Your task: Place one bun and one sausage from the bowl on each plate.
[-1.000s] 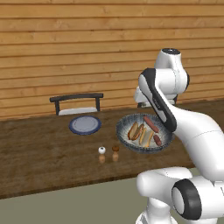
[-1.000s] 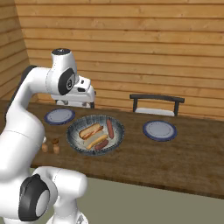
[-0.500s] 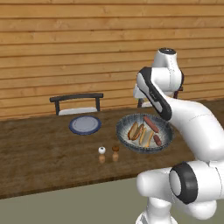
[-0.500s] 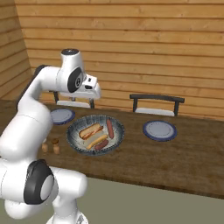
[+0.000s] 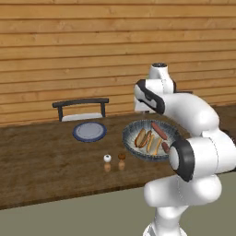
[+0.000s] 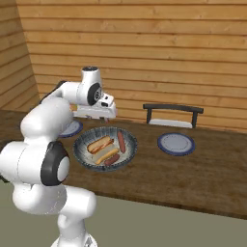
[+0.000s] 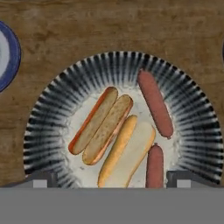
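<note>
Striped bowl holds two buns, two sausages. Both plates bare. Gripper hovers above bowl, fingers spread wide, holding nothing.

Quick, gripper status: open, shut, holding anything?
Gripper: open and empty, poised above the bowl, with both buns and both sausages lying inside it.
</note>
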